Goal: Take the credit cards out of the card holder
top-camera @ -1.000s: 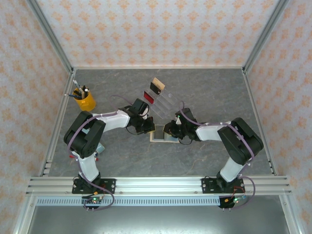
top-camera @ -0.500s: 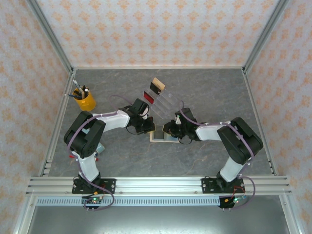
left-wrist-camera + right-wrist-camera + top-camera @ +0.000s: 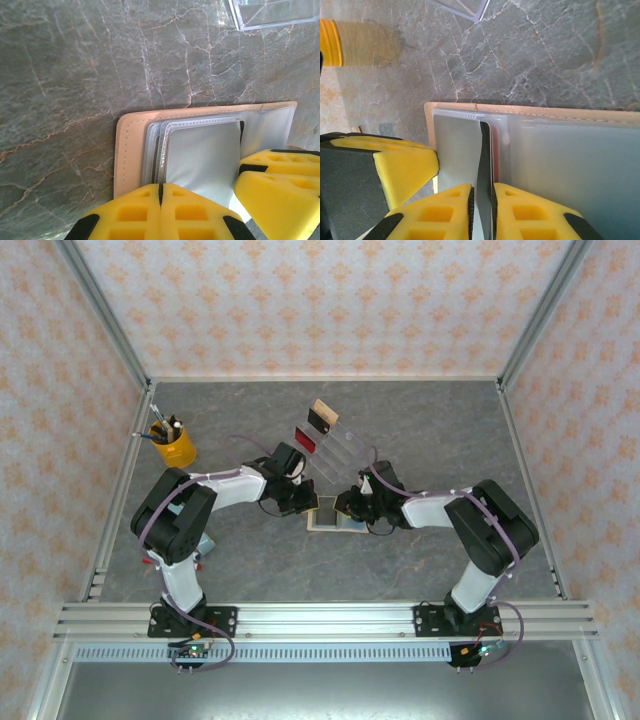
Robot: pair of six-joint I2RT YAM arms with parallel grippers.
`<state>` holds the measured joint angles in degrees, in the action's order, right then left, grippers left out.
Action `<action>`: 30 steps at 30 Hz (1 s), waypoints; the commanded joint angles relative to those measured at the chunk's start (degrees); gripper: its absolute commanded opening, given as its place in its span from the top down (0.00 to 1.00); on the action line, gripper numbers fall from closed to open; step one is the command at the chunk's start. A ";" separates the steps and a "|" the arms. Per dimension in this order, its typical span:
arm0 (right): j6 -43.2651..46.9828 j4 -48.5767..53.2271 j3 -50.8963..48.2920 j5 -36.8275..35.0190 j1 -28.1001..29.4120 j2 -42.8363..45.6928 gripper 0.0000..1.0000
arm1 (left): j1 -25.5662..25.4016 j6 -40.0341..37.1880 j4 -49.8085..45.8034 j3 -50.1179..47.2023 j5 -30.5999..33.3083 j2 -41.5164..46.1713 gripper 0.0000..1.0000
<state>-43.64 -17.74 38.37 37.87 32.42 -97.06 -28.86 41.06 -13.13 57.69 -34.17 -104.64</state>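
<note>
card (image 3: pixel 483 150) at right end effector (image 3: pixel 481 192)

Both arms are folded in toward table centre, tips almost meeting.
Left arm (image 3: pixel 232 487): elbow out at 9 o'clock, forearm running toward 3 o'clock. The left gripper (image 3: pixel 304 505) is pitched down with its fingers (image 3: pixel 131 212) pressed flush together, no gap.
Right arm (image 3: pixel 440 510) mirrors it, forearm toward 9 o'clock. The right gripper (image 3: pixel 347 508) sits low, fingers (image 3: pixel 532 212) a sliver apart, at the edge of the dark card (image 3: pixel 484 150).
</note>
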 commanded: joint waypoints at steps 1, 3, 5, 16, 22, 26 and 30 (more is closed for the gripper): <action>-0.74 -7.84 -0.65 3.63 0.53 0.73 0.81 | -0.50 -0.63 -6.06 -3.59 5.88 -4.39 1.00; -0.75 -7.69 -0.66 2.94 0.45 0.65 0.81 | -0.52 -0.71 -5.95 -3.63 5.87 -4.43 1.00; -0.95 -7.70 -0.58 2.19 0.45 0.24 0.81 | -0.55 -0.72 -5.95 -3.73 5.80 -4.43 1.00; -5.20 -12.68 0.58 3.79 0.71 -3.09 0.81 | -0.50 -0.72 -4.29 -3.87 3.62 -6.54 1.00; -5.83 -15.17 -0.26 5.41 1.06 -2.86 0.81 | -0.50 -0.72 -4.36 -3.54 3.67 -6.76 1.00; -1.83 -4.49 0.16 -2.64 1.06 -0.01 0.82 | -0.52 -0.45 -5.04 -3.47 5.24 -6.72 1.00; -0.13 -0.37 -0.31 -7.02 0.97 1.63 0.82 | -0.41 -0.36 -6.02 -3.43 6.94 -6.63 1.00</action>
<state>-46.24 -20.80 37.69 34.20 32.62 -97.43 -28.12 41.08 -11.25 57.69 -34.30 -105.32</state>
